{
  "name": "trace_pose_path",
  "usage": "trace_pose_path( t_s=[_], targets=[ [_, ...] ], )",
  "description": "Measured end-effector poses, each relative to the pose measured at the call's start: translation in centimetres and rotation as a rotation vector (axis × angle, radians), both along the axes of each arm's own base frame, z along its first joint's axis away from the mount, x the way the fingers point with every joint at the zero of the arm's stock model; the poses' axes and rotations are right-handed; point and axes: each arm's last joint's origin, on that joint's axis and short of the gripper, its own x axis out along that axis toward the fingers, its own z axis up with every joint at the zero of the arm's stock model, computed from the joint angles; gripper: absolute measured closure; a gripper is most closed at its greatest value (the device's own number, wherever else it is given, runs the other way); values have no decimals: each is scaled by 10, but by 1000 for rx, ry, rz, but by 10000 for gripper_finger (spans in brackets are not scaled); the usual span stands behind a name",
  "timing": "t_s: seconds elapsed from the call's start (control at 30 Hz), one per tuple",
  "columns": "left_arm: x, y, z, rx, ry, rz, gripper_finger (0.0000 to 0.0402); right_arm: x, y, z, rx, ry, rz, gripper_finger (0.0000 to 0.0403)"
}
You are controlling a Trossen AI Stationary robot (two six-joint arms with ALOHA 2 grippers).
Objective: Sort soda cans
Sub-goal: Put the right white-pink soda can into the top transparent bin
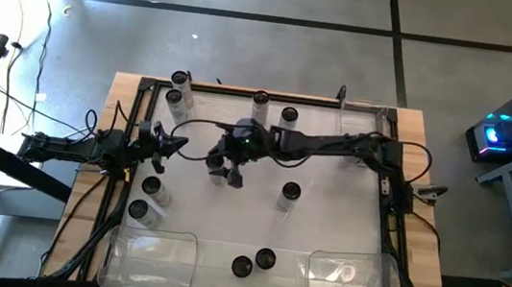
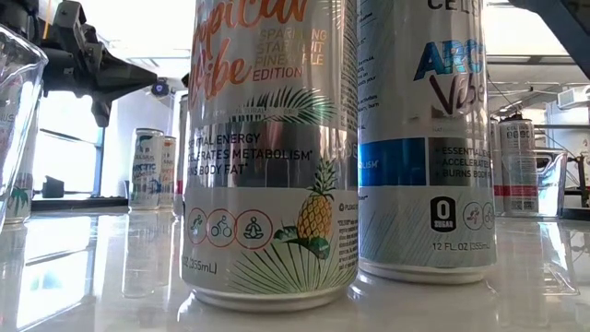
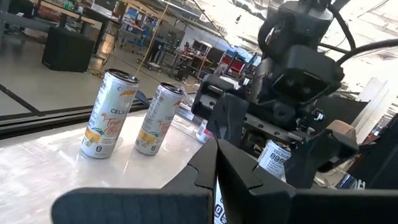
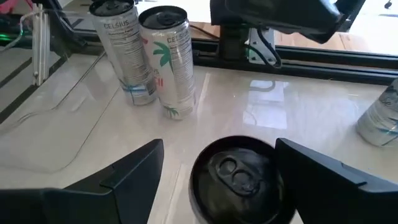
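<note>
Soda cans [image 1: 289, 197] stand spread over the white worktop [image 1: 325, 219], all upright: a pair at the far-left corner [image 1: 179, 89], two near the far edge at centre [image 1: 275, 107], two on the left side [image 1: 146, 200], one alone right of centre, and two close together at the near edge [image 1: 253, 262] between two clear plastic bins [image 1: 148, 257]. From the low view those near two fill the frame, a pineapple-print can [image 2: 272, 157] beside a blue-label can [image 2: 426, 138], w/ more cans farther back. The right arm reaches from the right side across to mid-worktop; the right gripper [image 4: 217, 168] has its jaws spread wide w/ a dark-topped can [image 4: 239, 177] standing between the fingers [image 4: 124, 171], a gap visible on the left side, so released & not gripping. In the right wrist view two more cans [image 4: 152, 56] stand side by side beyond it, near a bin wall. The left gripper [image 3: 217, 177] sits at the left side of the worktop, pointed inward toward the right arm, fingers clenched together on nothing. Past its tips, two tropical-print cans [image 3: 134, 115] stand just beside each other, and the other arm's dark wrist [image 3: 286, 93] is close in front.
</note>
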Motion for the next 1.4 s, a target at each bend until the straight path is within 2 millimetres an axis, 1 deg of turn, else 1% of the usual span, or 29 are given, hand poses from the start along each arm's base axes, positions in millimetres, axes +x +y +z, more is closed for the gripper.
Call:
trace_pose_path(
  t_s=[0.17,0.5,0.73,1.03,1.23,1.4],
  targets=[
    [0,0,0,-1,3,0,400,3,-1,-8,-25,-1,8,100],
    [0,0,-1,-2,12,-1,400,3,-1,-8,-41,-2,9,100],
    [0,0,-2,-2,17,0,400,2,1,-3,-39,-15,9,100],
    [0,0,-2,-1,21,0,400,3,1,-2,-40,-28,10,100],
    [0,0,-2,-1,22,0,400,3,1,5,-43,-70,8,100],
    [0,0,-2,-1,21,0,400,3,1,5,-25,-69,-2,100]
  ],
)
